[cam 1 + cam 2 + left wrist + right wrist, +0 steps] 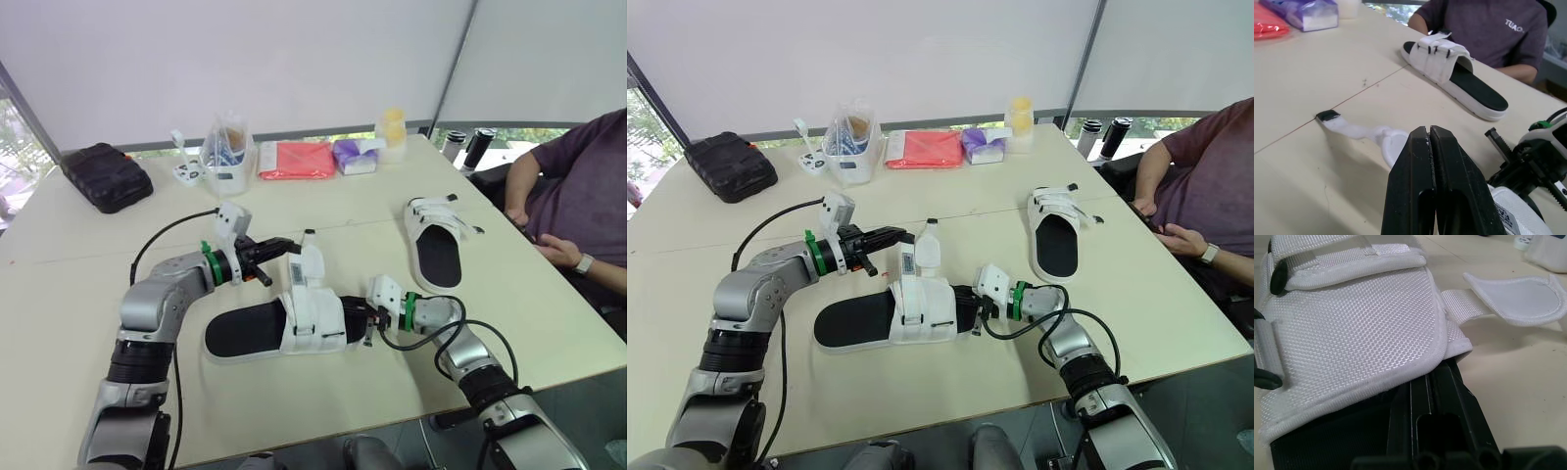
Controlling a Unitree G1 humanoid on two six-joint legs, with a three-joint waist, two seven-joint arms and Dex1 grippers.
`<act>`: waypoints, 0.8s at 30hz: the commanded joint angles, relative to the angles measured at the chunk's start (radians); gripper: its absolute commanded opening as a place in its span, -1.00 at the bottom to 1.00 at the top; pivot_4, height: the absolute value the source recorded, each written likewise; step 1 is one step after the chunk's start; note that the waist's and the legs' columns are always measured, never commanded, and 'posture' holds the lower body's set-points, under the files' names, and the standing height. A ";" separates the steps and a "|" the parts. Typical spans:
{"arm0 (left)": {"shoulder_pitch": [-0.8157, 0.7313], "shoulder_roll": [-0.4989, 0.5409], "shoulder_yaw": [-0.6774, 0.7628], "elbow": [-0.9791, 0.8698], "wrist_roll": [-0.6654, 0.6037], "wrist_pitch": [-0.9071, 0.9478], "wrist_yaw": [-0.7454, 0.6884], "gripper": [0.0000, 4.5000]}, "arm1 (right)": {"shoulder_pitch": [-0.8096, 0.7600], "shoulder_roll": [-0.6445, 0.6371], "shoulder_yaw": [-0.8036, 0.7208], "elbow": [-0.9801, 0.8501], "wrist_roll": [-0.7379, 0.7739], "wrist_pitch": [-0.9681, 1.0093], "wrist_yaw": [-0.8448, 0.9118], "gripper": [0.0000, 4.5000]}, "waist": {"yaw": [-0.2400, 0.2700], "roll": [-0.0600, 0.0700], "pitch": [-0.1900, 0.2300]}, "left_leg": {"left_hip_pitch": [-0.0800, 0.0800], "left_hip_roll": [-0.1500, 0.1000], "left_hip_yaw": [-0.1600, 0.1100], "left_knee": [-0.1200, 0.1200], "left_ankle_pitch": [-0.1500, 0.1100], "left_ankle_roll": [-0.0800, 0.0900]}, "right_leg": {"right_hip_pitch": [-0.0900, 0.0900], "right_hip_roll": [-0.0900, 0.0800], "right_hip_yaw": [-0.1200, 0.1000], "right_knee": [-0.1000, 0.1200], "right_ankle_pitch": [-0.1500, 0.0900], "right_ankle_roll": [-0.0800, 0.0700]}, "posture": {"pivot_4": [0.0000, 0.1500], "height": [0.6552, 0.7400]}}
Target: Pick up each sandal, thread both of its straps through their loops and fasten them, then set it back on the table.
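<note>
Slippage is the worry: the left end effector [289, 246] is shut beside the raised strap [311, 257] of the near sandal [284, 328], which lies on the bench [108, 255]. The right end effector [361, 318], fingers together, braces the sandal's toe end. A hard pull could drag the sandal.

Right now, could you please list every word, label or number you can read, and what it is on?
"TUAO": white print on the person's shirt; any further letters are blurred.
Tag on the near sandal: print too small to read.
Orange packet and purple packet: no print legible.
</note>
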 commanded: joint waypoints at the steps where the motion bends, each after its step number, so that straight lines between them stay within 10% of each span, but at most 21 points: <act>1: 0.018 0.000 0.020 -0.040 -0.018 -0.020 0.021 -0.99 | 0.070 0.001 0.071 0.124 -0.105 0.054 -0.006 -1.00 | 0.000 0.000 0.000 | 0.000 0.000 0.000 0.000 0.000 0.000 | 0.000 0.000 0.000 0.000 0.000 0.000 | 1.00 1.00; 20: 0.148 0.029 -0.106 0.083 0.079 -0.135 -0.029 -0.99 | 0.065 -0.001 0.069 0.122 -0.108 0.055 -0.003 -1.00 | 0.001 0.000 -0.001 | 0.000 0.000 0.000 0.000 0.000 0.000 | 0.000 0.000 0.000 0.000 -0.002 -0.003 | 1.00 1.00; 24: 0.139 0.026 -0.088 0.089 0.068 -0.134 -0.024 -0.50 | 0.070 -0.011 0.065 0.120 -0.107 0.057 -0.001 -1.00 | 0.001 0.000 -0.001 | 0.000 0.000 0.000 0.000 0.000 0.000 | 0.000 0.000 0.000 0.000 -0.002 -0.003 | 1.00 1.00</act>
